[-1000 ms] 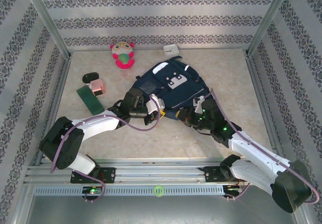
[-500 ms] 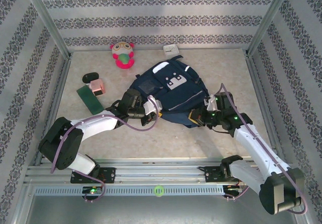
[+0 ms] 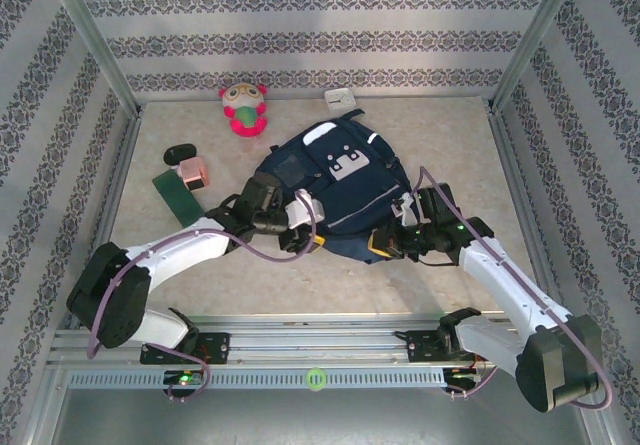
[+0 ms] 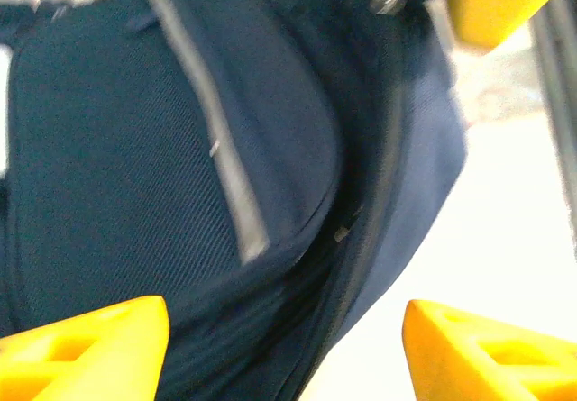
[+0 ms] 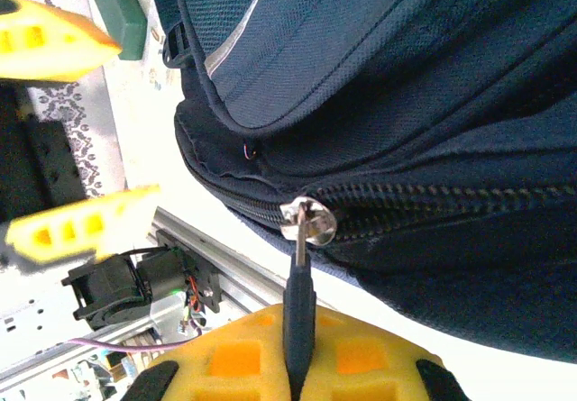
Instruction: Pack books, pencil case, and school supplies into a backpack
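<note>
Your right claw (image 5: 297,351) is clamped on the zipper pull (image 5: 297,279). The dark tab drops straight down from the silver slider and disappears between the two yellow pads, which press together at 6 o'clock of the right wrist view. The zipper runs along the edge of the backpack (image 5: 433,104). From above, the right claw (image 3: 385,243) sits at the 5 o'clock edge of the backpack (image 3: 340,180).

Your left claw (image 4: 284,356) is apart, with one yellow finger (image 4: 86,347) at 7 o'clock of its wrist view and the other at 5 o'clock. Navy fabric with a pale stripe lies between them, and you cannot tell whether the pads touch the cloth. From above, the left claw (image 3: 310,230) is at the backpack's 7 o'clock edge, near the right claw but apart from it.

The backpack lies flat in the middle of the counter (image 3: 460,145), white-grey patch up. The pink block (image 3: 195,172) and the dark green piece (image 3: 178,197) lie out on the counter at the backpack's 9 o'clock, close beside each other. A black oval (image 3: 181,152) sits just past the pink block at 11 o'clock. A plush toy (image 3: 243,108) sits at the backpack's 11 o'clock and a small white box (image 3: 341,96) at its 12, both by the far wall
</note>
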